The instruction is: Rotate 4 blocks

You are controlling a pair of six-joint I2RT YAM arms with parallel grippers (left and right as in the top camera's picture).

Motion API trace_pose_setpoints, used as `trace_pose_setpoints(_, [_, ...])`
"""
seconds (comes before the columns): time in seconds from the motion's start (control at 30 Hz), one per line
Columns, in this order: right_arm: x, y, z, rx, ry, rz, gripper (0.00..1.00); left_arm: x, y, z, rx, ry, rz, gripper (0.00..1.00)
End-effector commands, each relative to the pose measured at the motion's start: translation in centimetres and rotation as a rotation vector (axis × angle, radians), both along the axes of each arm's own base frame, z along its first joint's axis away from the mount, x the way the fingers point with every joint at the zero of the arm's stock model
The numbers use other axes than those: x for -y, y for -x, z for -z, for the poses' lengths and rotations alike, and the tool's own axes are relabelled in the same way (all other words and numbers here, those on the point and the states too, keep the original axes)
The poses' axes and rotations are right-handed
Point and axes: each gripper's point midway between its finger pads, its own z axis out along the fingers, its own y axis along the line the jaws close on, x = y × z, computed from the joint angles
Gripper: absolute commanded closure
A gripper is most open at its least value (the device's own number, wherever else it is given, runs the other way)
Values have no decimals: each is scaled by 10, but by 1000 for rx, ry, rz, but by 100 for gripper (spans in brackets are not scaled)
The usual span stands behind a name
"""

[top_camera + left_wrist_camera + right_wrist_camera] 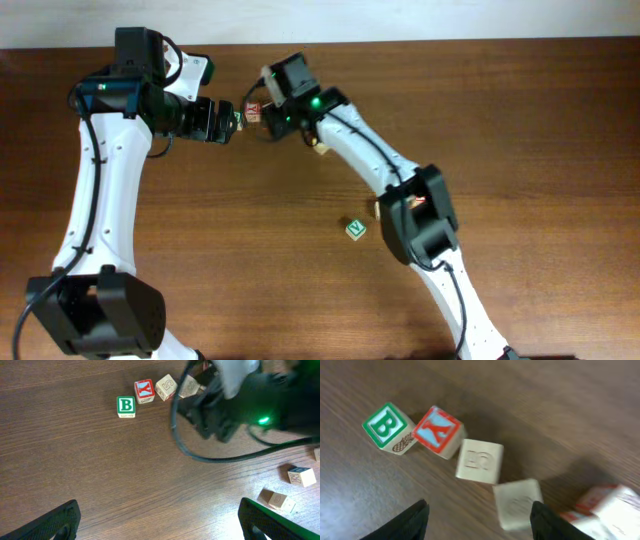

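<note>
A row of cubes lies at the table's back. In it are a red "Y" block (437, 431) (144, 391) (253, 112), two pale-faced cubes (480, 461) (518, 503), and a blurred red-and-white block (605, 507). My right gripper (480, 522) hangs open over the row. The second pale cube sits between its fingers, close to the right one and not pinched. My left gripper (160, 527) stands wide open and empty, just left of the row. A blue-faced block (302, 476) lies to the right. The green "V" block (355, 229) sits mid-table.
A green "B" cube (126, 406) (385, 427) ends the row on the left. Another pale cube (276, 500) lies near the blue one. The right arm (415, 205) crosses the table's middle, and its cable loops low over the wood (210, 457).
</note>
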Motion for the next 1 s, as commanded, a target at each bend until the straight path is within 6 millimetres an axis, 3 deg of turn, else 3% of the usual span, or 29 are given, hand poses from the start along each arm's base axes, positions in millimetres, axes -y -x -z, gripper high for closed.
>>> trace_pose_setpoints(0.0, [5,-15,14,52,31,9,35,2,-3,-2,9,6,13,1])
trace_pose_setpoints(0.07, [11,-21,23,58,48,28,35,2,-3,-2,9,6,13,1])
trace_pose_setpoints(0.17, [21,-32,19,88,49,41,35,2,-3,-2,9,6,13,1])
trace_pose_setpoints(0.3, [17,-22,31,32,35,8,36,2,-3,-2,9,6,13,1])
trace_pose_setpoints(0.5, [18,-10,39,-41,26,10,61,2,-3,-2,9,6,13,1])
trace_pose_setpoints(0.6, [18,-9,29,-73,-8,72,71,2,-3,-2,9,6,13,1])
trace_pose_setpoints(0.7, [20,-7,-10,-79,-28,97,74,2,-3,-2,9,6,13,1])
trace_pose_setpoints(0.8, [29,11,-72,-127,-55,146,73,2,-3,-2,9,6,13,1])
trace_pose_setpoints(0.9, [46,53,-139,-189,-55,133,73,2,-3,-2,9,6,13,1])
trace_pose_setpoints(0.97, [68,86,-167,-243,-18,140,73,2,-3,-2,9,6,13,1])
